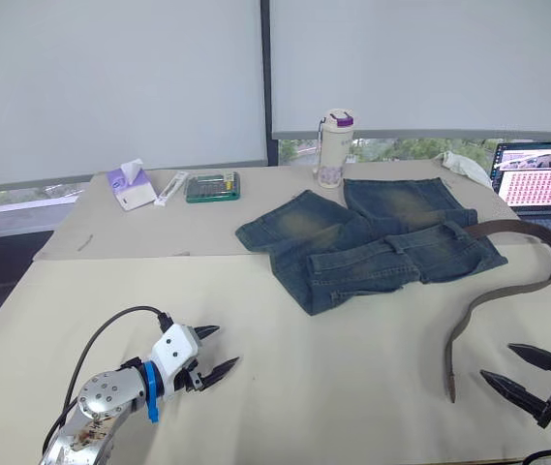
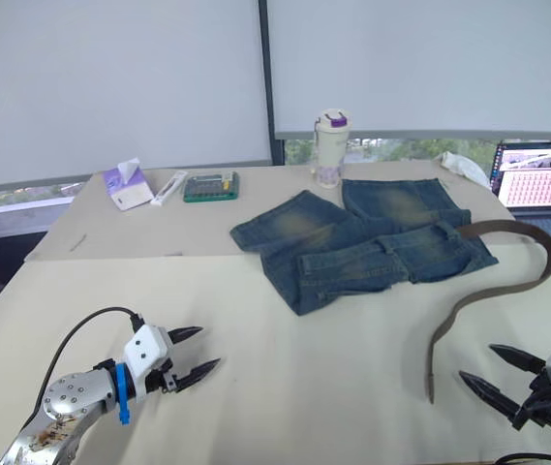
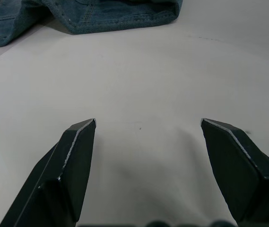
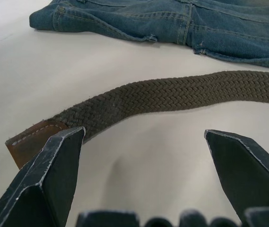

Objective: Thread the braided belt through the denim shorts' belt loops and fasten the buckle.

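Pale beige cloth covers the table, with white blinds behind and a laptop at the far right edge. Beyond the work area sit a tissue pack, a green case of tool bits and a white bottle with a purple lid. The denim shorts lie flat in the middle of the table, legs pointing away. The braided belt starts on the shorts' right side, loops out to the right and curves back toward the robot, its leather-capped tip lying just ahead of the right gripper. That gripper's fingers are spread wide and hold nothing; the left gripper is likewise spread, over bare cloth well apart from the shorts.

Threading looks barely begun: the strap seems to rest on the waistband rather than pass through any belt loops (though that end is too small to judge, and the buckle cannot be made out). The step in hand appears to be picking up the tip. Next, the right gripper would need to close on that leather end while the left steadies the waistband.
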### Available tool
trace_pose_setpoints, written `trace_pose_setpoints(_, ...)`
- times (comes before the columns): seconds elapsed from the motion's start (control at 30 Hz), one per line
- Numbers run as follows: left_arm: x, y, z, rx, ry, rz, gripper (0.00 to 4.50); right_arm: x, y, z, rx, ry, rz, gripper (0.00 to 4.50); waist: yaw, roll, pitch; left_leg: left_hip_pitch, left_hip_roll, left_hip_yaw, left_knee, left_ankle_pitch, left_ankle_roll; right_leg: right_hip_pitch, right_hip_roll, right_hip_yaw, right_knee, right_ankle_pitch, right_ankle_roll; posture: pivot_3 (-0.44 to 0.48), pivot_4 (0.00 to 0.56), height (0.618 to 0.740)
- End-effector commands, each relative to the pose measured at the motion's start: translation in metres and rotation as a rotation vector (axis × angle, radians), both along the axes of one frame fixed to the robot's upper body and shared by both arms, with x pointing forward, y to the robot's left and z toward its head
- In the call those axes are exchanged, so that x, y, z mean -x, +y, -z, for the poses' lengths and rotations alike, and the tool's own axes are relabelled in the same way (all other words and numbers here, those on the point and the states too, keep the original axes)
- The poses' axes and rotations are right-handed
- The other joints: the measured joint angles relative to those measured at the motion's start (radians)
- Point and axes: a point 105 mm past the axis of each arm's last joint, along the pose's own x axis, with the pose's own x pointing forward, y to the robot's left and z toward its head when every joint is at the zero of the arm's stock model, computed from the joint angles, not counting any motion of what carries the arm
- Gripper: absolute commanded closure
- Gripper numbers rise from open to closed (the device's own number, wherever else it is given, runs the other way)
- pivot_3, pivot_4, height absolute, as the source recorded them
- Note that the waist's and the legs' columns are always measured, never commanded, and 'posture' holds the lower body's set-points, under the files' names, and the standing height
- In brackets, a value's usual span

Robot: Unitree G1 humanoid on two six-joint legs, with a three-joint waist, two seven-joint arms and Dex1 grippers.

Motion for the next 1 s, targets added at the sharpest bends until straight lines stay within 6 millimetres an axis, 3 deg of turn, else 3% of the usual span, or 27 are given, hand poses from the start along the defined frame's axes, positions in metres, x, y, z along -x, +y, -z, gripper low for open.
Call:
trace_pose_setpoints(0.03,-0.001,-0.002,-0.007,0.0,-0.04,0.017,0.75,-0.006,0.001,-0.01,0.04,-0.051,-0.022,0.01,-0.001,0.0,0.0,0.0,0.0,0.0,0.0,0.0,0.0,0.0,0.0,0.0,0.0,0.0,0.0,0.0,0.15,0.74)
trace_pose_setpoints(0.23,-0.003,-0.002,-0.011,0.007,-0.053,0.018,0.75,-0.031,0.016,-0.031,0.055,-0.135,-0.074,0.01,-0.004,0.001,0.0,0.001,0.001,0.0,0.0,0.0,0.0,0.0,0.0,0.001,0.0,0.0,0.0,0.0,0.15,0.74)
trace_pose_setpoints(0.47,-0.009,-0.011,-0.038,0.046,-0.083,0.096,0.75,-0.105,0.028,-0.055,0.303,-0.121,-0.049,0.01,-0.006,0.002,0.0,0.005,0.0,0.003,0.0,0.0,0.0,0.0,0.001,0.001,0.0,0.001,-0.001,0.0,0.15,0.74)
trace_pose_setpoints(0.6,-0.015,-0.017,-0.065,0.074,-0.111,0.157,0.75,-0.154,0.017,-0.057,0.568,-0.041,-0.025,0.01,-0.004,0.002,0.002,0.007,0.0,0.005,0.0,0.0,0.0,-0.001,0.0,0.0,0.0,0.002,-0.003,0.0,0.15,0.74)
trace_pose_setpoints(0.77,-0.017,-0.023,-0.08,0.09,-0.132,0.183,0.75,-0.178,0.007,-0.042,0.792,0.09,-0.032,0.01,-0.006,0.003,0.001,0.007,0.0,0.006,-0.001,0.0,0.0,-0.001,0.0,0.0,-0.001,0.002,-0.004,0.0,0.15,0.74)
trace_pose_setpoints(0.87,-0.02,-0.026,-0.083,0.086,-0.151,0.172,0.75,-0.171,0.009,-0.023,0.878,0.24,-0.168,0.01,-0.011,0.003,0.001,0.006,0.0,0.006,-0.002,0.0,0.0,-0.002,0.0,0.0,-0.002,0.002,-0.004,0.0,0.15,0.74)
trace_pose_setpoints(1.0,-0.019,-0.02,-0.085,0.086,-0.165,0.134,0.75,-0.176,0.006,-0.032,0.865,0.262,-0.123,0.01,-0.01,0.002,0.002,0.008,0.001,0.007,-0.002,0.0,0.0,0.0,0.0,0.001,-0.002,0.002,-0.004,0.0,0.15,0.74)
